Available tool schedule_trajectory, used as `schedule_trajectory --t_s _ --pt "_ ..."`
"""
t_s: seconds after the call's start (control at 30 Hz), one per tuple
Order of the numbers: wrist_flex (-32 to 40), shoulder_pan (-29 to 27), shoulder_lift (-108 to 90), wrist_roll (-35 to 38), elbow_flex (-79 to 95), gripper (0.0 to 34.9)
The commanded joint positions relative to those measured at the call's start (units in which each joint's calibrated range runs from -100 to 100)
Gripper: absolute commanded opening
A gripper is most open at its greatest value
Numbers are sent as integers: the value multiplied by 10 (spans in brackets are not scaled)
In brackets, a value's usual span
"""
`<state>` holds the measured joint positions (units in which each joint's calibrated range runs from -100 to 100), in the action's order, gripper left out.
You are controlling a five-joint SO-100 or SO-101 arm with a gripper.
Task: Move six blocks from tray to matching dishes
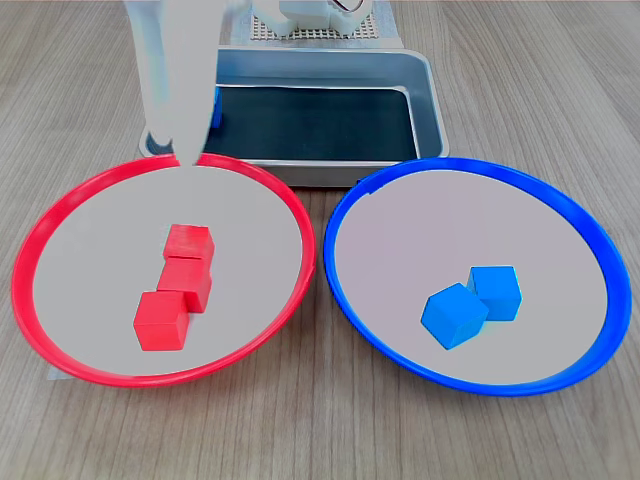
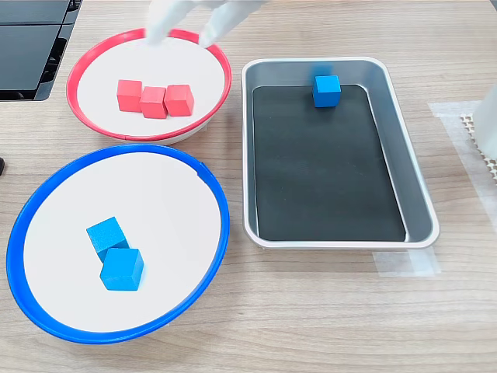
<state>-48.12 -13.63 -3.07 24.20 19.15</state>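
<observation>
Three red blocks [image 2: 154,99] lay touching in the red-rimmed dish [image 2: 93,58], and two blue blocks [image 2: 115,254] touched in the blue-rimmed dish [image 2: 46,210]. The last blue block [image 2: 327,90] sat in the tray [image 2: 342,237] on the bench [image 2: 311,311]. The white hand [image 2: 186,27] hung with fingers spread and empty over the red dish's rim. No writing was legible.
</observation>
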Motion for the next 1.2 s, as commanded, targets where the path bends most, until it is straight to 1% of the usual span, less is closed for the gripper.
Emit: schedule_trajectory --t_s 0.0,0.17,0.2,0.23,0.27,0.3,0.4,0.47,0.67,0.93,1.03,1.07,1.1,1.13,1.17 --pt "-25 -26 -129 7 126 5" --pt "-41 -68 -260 1 310 4" --pt "-49 -80 -277 0 334 7" --pt "-58 -90 -290 3 352 18" --pt "-75 -107 -304 9 373 65" --pt "-78 -113 -309 10 381 83" --pt "-85 -131 -334 7 408 159" --pt "-94 -135 -337 -2 409 194" --pt "-97 -144 -313 -3 401 188" --pt "-45 -152 -251 0 403 165" --pt "-17 -151 -231 2 407 147" --pt "-10 -150 -226 2 408 137" --pt "-4 -149 -222 3 409 118" --pt "4 -147 -220 3 410 54" --pt "8 -144 -219 4 409 4"
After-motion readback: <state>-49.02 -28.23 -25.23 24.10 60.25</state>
